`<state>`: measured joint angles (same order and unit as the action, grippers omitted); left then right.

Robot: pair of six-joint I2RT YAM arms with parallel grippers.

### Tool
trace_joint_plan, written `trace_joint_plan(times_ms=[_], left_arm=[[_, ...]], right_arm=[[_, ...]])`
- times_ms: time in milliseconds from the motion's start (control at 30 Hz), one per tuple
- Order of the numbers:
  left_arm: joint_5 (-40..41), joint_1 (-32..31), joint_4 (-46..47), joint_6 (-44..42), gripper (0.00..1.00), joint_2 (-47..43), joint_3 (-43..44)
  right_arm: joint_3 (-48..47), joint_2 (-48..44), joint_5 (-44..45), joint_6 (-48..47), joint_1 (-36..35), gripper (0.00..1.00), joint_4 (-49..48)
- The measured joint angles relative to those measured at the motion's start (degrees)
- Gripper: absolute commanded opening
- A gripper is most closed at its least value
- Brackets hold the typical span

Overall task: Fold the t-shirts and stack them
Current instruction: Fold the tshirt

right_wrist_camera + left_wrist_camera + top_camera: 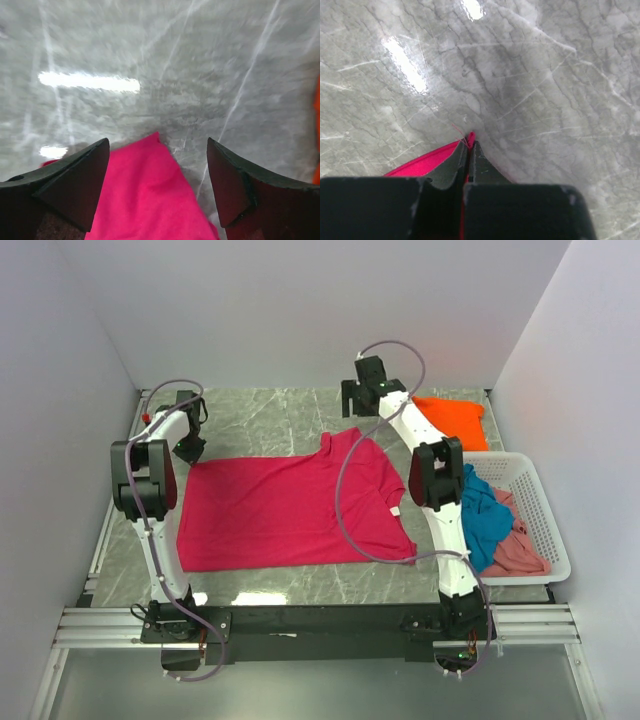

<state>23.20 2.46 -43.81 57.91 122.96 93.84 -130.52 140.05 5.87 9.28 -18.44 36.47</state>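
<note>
A large crimson t-shirt (290, 510) lies spread flat on the marble table. My left gripper (190, 452) sits at its far-left corner and is shut on that corner. In the left wrist view the fingers of the left gripper (470, 142) pinch the crimson hem (425, 162). My right gripper (355, 405) hovers at the shirt's far-right corner, open. In the right wrist view the right gripper (158, 142) straddles the pointed crimson corner (150, 195) without touching it. A folded orange t-shirt (455, 420) lies at the far right.
A white lattice basket (545, 510) stands at the right edge of the table. A teal t-shirt (485, 515) and a dusty pink one (515, 545) are crumpled inside it. White walls close in the table on three sides. An orange edge (317, 125) shows in the right wrist view.
</note>
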Motion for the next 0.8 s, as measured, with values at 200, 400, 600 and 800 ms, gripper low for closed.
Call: trace_joint_plan(times_ms=[200,400,600,800], left_arm=[[-1.14,0.0,1.33,-0.09,0.01,-0.9,-1.46],[-1.16,0.0,1.42,-0.11,0.01,-0.96,-1.55],[-1.27,0.0,2.29,-0.2,0.01,-1.44,-2.38],[-1.2,0.0,2.78,-0.22,0.01,-1.75,-2.89]], right_arm=[[-0.46,4.66,-1.55,-0.31,0.0,0.81,0.13],[-0.98,6.56,-2.62,-0.39,0.0,0.81,1.01],[-4.61,8.48,-4.0,-1.33,0.0,0.65,2.21],[-4.44,8.48,-4.9,-1.86,0.0,0.36,2.27]])
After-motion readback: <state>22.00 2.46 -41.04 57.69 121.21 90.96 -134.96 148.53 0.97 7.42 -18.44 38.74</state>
